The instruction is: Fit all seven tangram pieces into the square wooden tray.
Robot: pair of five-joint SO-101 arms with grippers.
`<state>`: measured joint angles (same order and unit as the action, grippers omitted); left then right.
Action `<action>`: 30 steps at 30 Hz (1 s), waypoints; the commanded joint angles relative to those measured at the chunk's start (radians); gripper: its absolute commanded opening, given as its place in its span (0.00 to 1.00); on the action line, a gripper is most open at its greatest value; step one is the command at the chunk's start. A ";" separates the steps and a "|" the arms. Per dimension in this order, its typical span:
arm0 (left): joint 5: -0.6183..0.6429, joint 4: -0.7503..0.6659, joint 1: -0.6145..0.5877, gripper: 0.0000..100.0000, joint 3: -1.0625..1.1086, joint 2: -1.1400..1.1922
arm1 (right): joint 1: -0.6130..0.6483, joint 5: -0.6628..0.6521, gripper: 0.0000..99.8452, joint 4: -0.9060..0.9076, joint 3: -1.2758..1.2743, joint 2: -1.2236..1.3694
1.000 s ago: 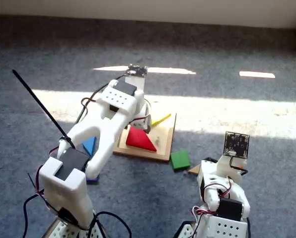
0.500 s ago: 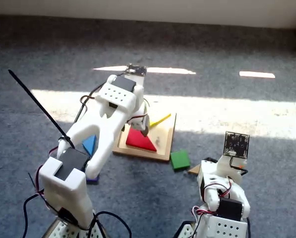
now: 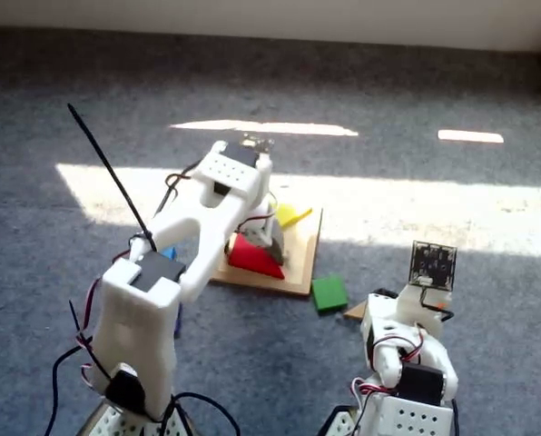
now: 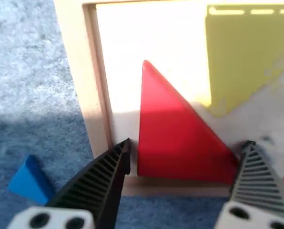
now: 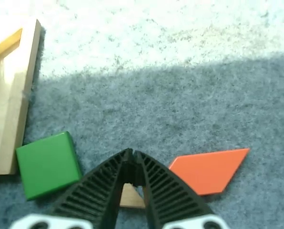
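Note:
The square wooden tray (image 3: 302, 269) lies mid-table and holds a red triangle (image 3: 252, 256) and a yellow piece (image 3: 290, 214). My left gripper (image 3: 267, 238) hangs over the tray's near-left corner. In the left wrist view it (image 4: 187, 145) is open, one finger on each side of the red triangle (image 4: 175, 129), with the yellow piece (image 4: 247, 52) beyond. A blue triangle (image 4: 30, 180) lies on the carpet outside the tray. My right gripper (image 5: 132, 155) is shut and holds nothing, just above a small tan triangle (image 5: 130, 196), between a green square (image 5: 49, 164) and an orange parallelogram (image 5: 211, 169).
Grey carpet covers the floor, with a sunlit band behind the tray. The green square (image 3: 329, 292) sits just off the tray's near-right corner. The right arm (image 3: 407, 350) is folded at the front right. A black cable tie (image 3: 107, 168) sticks up from the left arm.
The left arm has swung and its gripper has come down around the red triangle. More of the yellow piece shows. The right arm has kept still.

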<state>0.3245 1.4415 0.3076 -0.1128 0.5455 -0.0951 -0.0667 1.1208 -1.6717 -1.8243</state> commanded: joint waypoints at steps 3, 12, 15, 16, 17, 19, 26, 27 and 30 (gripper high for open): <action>-0.005 0.075 0.002 0.35 -0.131 0.101 | -0.012 -0.011 0.00 -0.021 -0.134 -0.012; -0.009 0.173 -0.005 0.18 -0.318 0.242 | -0.012 -0.011 0.00 -0.021 -0.134 -0.012; -0.008 0.244 -0.005 0.16 -0.394 0.239 | -0.012 -0.011 0.00 -0.021 -0.134 -0.012; -0.008 0.272 -0.005 0.15 -0.424 0.231 | -0.012 -0.011 0.00 -0.021 -0.134 -0.012; -0.008 0.298 -0.005 0.15 -0.449 0.223 | -0.012 -0.011 0.00 -0.021 -0.134 -0.012; -0.011 0.319 -0.005 0.14 -0.469 0.199 | -0.012 -0.011 0.00 -0.021 -0.134 -0.012; -0.012 0.319 -0.004 0.10 -0.367 0.036 | -0.012 -0.011 0.00 -0.022 -0.134 -0.012; -0.014 0.319 -0.004 0.10 -0.348 0.007 | -0.012 -0.011 0.00 -0.022 -0.134 -0.012; -0.044 0.319 -0.004 0.10 -0.278 -0.093 | -0.012 -0.011 0.00 -0.022 -0.134 -0.012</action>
<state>0.3199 1.7438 0.3107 -0.4427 0.6176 -0.0936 -0.0667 1.1208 -1.6732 -1.8243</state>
